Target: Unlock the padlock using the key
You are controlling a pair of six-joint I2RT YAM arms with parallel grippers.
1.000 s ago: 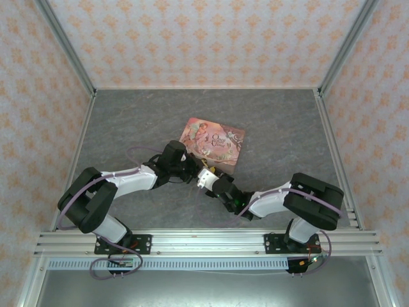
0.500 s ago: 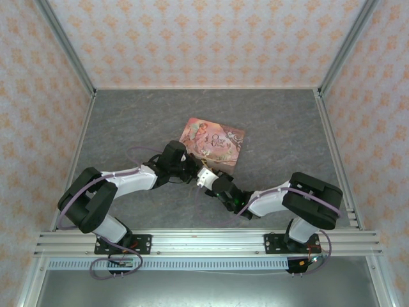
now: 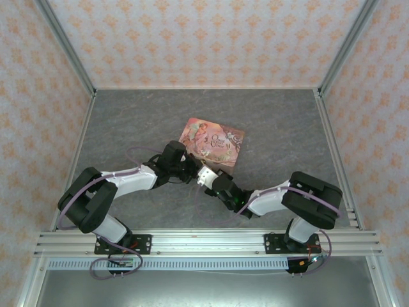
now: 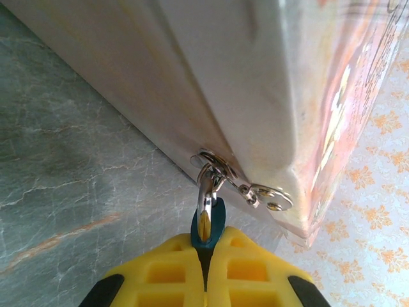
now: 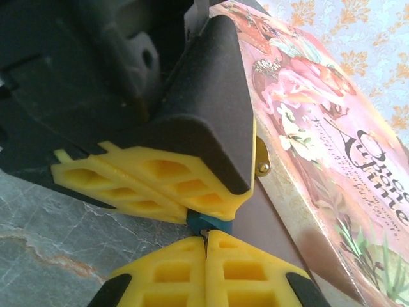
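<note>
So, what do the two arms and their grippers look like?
Both the left arm and right arm have black joints, white links and thin purple cables looping alongside. The left gripper and right gripper carry yellow fingers with rectangular cut-outs, backed in black.

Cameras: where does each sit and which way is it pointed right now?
Top external: above and behind the bases, looking down; both arms reaching to the pink tin.
Left wrist: behind the left end effector, facing the tin's side; its fingers pinch the padlock.
Right wrist: behind the right end effector, facing the left one and the tin's top.
Shared: padlock, tin.
</note>
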